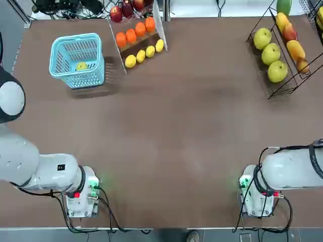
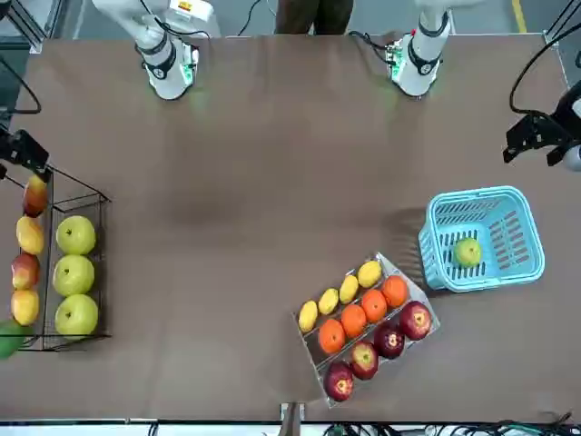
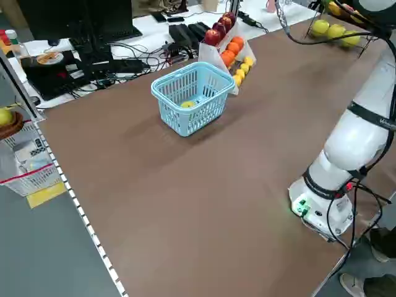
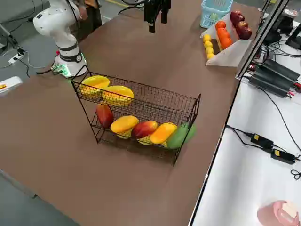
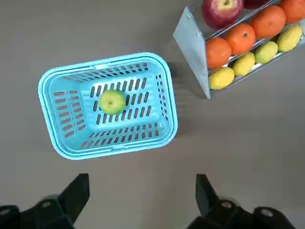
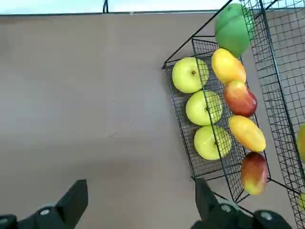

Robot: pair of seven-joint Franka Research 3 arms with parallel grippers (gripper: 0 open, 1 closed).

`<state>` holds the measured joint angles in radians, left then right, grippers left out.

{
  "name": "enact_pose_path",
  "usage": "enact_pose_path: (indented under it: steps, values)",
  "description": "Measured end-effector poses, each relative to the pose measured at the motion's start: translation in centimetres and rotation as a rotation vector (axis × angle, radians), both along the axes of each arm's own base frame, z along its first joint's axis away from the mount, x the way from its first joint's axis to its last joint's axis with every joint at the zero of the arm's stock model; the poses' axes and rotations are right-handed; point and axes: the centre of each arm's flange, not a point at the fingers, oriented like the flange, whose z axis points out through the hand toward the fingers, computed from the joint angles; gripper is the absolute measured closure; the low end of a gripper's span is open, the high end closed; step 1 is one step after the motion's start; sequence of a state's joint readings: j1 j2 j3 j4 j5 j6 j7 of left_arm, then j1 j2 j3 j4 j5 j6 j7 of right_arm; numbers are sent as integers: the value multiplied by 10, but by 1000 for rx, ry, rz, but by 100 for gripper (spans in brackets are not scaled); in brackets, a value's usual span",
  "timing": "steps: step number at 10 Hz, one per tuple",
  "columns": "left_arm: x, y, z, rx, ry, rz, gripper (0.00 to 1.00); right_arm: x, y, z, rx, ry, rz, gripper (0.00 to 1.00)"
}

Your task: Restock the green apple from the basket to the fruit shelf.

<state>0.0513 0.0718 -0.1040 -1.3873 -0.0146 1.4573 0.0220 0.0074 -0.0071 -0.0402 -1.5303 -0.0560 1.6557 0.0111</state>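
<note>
The green apple (image 1: 82,66) (image 2: 467,252) (image 5: 112,102) lies alone on the floor of the light blue basket (image 1: 75,39) (image 2: 481,195) (image 5: 102,62), which stands at the table's far left. My left gripper (image 5: 140,183) (image 2: 536,150) hangs open high over the table, a little on the robot's side of the basket, holding nothing. At the far right the black wire fruit shelf (image 1: 282,91) (image 2: 77,195) (image 6: 183,109) carries rows of yellow-green and orange-yellow fruit. Open and empty, my right gripper (image 6: 139,186) (image 2: 23,159) hovers high beside that shelf.
A white slanted stand (image 1: 159,25) (image 5: 190,38) of red apples, oranges and lemons sits just right of the basket at the far edge. Both arm bases (image 1: 81,194) (image 1: 257,194) stand at the near edge. A person's shoe (image 1: 192,236) shows behind them.
</note>
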Motion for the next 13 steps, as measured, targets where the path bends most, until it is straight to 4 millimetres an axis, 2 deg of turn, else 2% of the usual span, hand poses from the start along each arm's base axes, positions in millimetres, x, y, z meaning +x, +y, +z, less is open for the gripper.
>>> enact_pose_path:
  steps: [3, 5, 8, 10, 13]
  values:
    - [0, -1, -1, 0, 3, -2, 1, 0, 3, 0, 36, -4, -5, 0]
    - [7, 0, -14, -1, 28, -1, 1, 1, 4, -2, 39, -3, -12, 0]
    - [37, 7, -55, -8, 43, 13, 1, 6, 7, -11, 52, -2, -8, 0]
    - [54, 20, -84, -12, 55, 35, 1, 15, 17, -27, 53, 4, 22, 0]
    - [74, 37, -148, 16, 62, 56, 1, 38, 43, -54, 53, -10, 84, 0]
